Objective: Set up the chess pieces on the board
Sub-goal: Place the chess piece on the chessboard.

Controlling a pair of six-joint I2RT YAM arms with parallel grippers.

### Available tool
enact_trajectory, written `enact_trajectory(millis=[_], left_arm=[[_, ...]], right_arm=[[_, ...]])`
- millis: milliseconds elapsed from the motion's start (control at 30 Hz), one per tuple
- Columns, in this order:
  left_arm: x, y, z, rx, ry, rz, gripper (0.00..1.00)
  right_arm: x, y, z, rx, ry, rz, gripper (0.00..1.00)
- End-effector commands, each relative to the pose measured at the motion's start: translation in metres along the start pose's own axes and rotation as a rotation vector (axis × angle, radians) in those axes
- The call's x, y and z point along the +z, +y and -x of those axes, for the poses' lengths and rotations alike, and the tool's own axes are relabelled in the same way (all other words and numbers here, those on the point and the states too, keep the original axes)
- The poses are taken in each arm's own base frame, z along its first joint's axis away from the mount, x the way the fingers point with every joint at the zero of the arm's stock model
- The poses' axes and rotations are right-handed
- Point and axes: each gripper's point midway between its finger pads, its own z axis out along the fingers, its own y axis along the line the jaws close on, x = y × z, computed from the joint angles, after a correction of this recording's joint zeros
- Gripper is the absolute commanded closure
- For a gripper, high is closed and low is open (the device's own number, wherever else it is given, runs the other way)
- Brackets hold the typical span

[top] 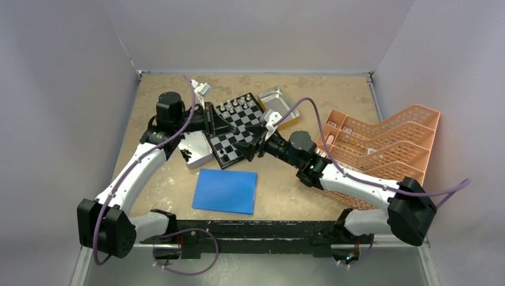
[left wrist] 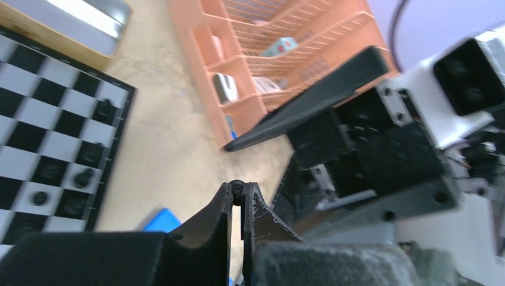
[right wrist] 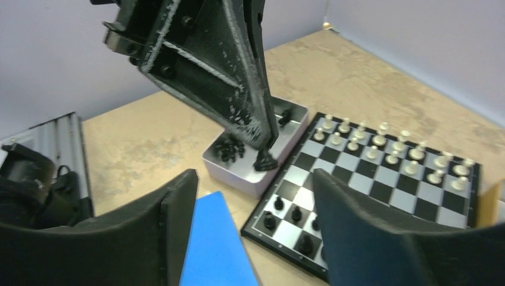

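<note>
The board (top: 239, 126) lies at mid table. Silvery-white pieces (right wrist: 387, 148) fill its two far rows, and a few black pieces (right wrist: 296, 213) stand at its near corner. My left gripper (top: 214, 134) hangs over the board's left edge. It is shut on a small black piece (left wrist: 237, 189), which also shows in the right wrist view (right wrist: 264, 159) just above the tray's rim. My right gripper (right wrist: 253, 176) is open and empty. It is high over the board and faces the left gripper.
A metal tray (top: 195, 150) with several loose black pieces (right wrist: 229, 150) touches the board's left side. A second metal tray (top: 277, 101) sits at the board's far right. A blue sheet (top: 225, 190) lies in front. An orange rack (top: 381, 143) stands at the right.
</note>
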Motion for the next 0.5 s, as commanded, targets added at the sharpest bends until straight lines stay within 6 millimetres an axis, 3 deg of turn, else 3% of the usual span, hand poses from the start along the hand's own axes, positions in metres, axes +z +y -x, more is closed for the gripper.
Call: enact_trajectory(millis=[0,100,300,467], left_arm=[[0.005,0.032,0.037,0.175,-0.082,0.177,1.0],[0.008,0.061,0.057,0.231,-0.114,0.302,1.0],[0.016,0.107,0.091,0.258,-0.149,0.498,1.0],[0.04,0.136,0.091,0.295,-0.098,0.602,1.0]], right_arm=[[-0.018,-0.019,0.023,0.045,-0.037,-0.149,0.2],[-0.032,-0.036,0.028,0.111,-0.031,-0.274,0.02],[-0.068,-0.056,0.04,0.167,-0.062,-0.444,0.01],[-0.09,-0.065,0.047,0.183,-0.084,-0.527,0.01]])
